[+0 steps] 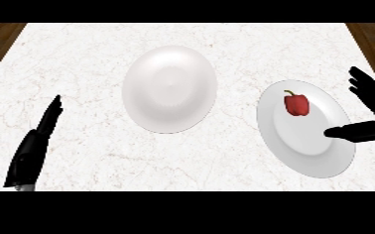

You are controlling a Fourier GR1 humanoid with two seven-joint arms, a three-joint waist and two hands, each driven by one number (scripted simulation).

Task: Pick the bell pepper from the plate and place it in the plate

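Both hands, left hand (pixel 33 148) and right hand (pixel 359 129), are matte black.

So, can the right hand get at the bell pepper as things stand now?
Probably yes. The right hand is open beside the right plate, its thumb over the rim, and the bell pepper lies uncovered on the plate with nothing between them.

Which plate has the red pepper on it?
The right plate, beside the right hand, holds the pepper. The middle plate holds nothing.
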